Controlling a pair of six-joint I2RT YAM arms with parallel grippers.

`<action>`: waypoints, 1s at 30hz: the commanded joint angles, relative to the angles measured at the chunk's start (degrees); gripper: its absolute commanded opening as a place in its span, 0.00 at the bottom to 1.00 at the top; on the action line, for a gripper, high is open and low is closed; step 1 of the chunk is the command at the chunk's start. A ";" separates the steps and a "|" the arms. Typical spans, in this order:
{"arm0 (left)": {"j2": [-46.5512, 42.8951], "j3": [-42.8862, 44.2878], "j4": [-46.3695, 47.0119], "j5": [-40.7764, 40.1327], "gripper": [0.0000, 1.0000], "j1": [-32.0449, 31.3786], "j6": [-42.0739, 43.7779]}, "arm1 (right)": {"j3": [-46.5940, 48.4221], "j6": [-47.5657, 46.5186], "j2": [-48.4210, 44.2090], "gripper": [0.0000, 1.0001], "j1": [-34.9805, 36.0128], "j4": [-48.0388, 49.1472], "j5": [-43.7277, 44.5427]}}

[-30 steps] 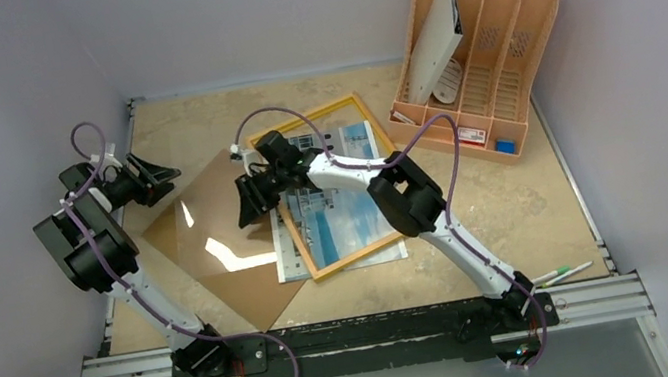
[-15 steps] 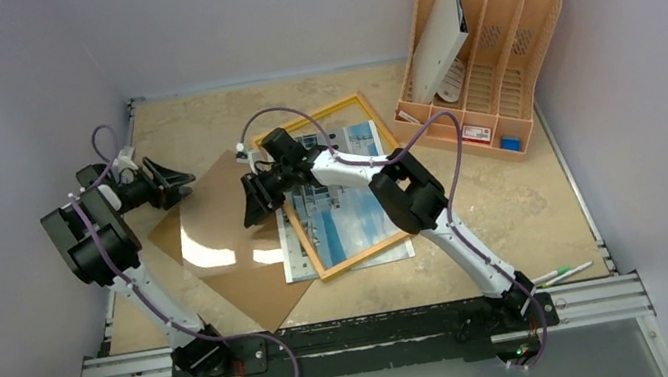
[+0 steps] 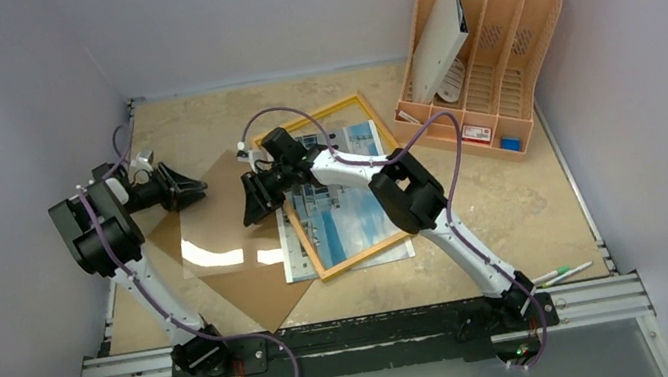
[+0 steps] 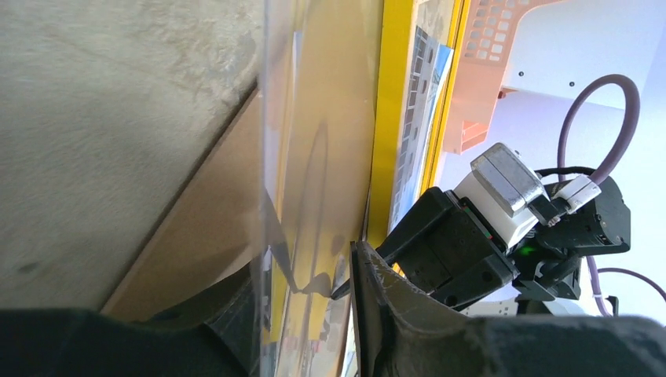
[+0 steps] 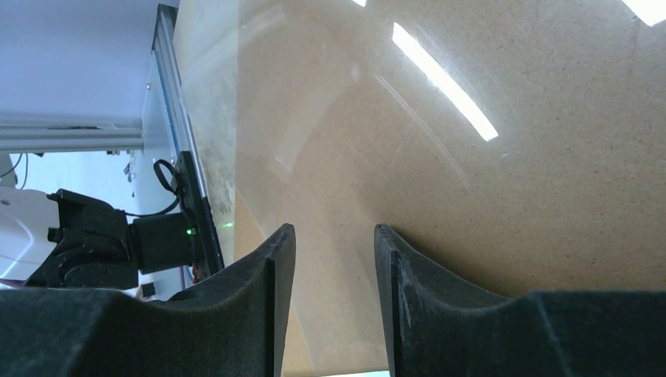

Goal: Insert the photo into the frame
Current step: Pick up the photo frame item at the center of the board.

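Observation:
The yellow frame (image 3: 361, 256) lies flat at the table's middle, with the photo (image 3: 345, 222) of a white building inside it and sticking out past the near-left edge. Both also show in the left wrist view, the frame (image 4: 390, 118) and the photo (image 4: 420, 94). A clear sheet (image 3: 216, 237) lies on the brown backing board (image 3: 226, 297) to the left. My left gripper (image 3: 193, 185) is open at the sheet's left edge, and the sheet's edge (image 4: 263, 157) runs by its jaws (image 4: 310, 267). My right gripper (image 3: 254, 208) is open and empty over the sheet (image 5: 334, 232), beside the frame's left edge.
An orange file organizer (image 3: 491, 52) with a white board (image 3: 437, 35) leaning in it stands at the back right. Two pens (image 3: 561, 274) lie at the near right. Grey walls close in the table on three sides. The metal rail (image 3: 363, 336) runs along the near edge.
My left gripper has moved right and nearer, up to the clear sheet's left edge. The frame and photo shifted slightly a second ago; my right gripper has since stayed still.

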 commanded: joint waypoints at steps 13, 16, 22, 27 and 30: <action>-3.81 0.54 2.40 1.76 0.16 4.88 -1.43 | -4.89 -3.73 6.79 0.45 -2.14 -6.75 10.43; -4.14 0.23 2.67 1.74 0.10 4.87 -1.63 | -5.42 -3.82 6.53 0.45 -2.13 -6.62 10.52; -6.33 2.32 2.06 1.93 0.00 4.95 -1.93 | -5.97 -4.90 4.68 0.54 -2.13 -7.26 7.48; -9.60 8.48 -3.47 -2.47 0.00 5.63 -0.77 | -6.07 -4.95 -1.59 0.68 -2.47 -5.77 4.83; -11.61 11.70 -6.20 -8.82 0.00 6.65 -1.88 | -5.87 -4.81 -5.80 0.74 -2.65 -5.22 5.28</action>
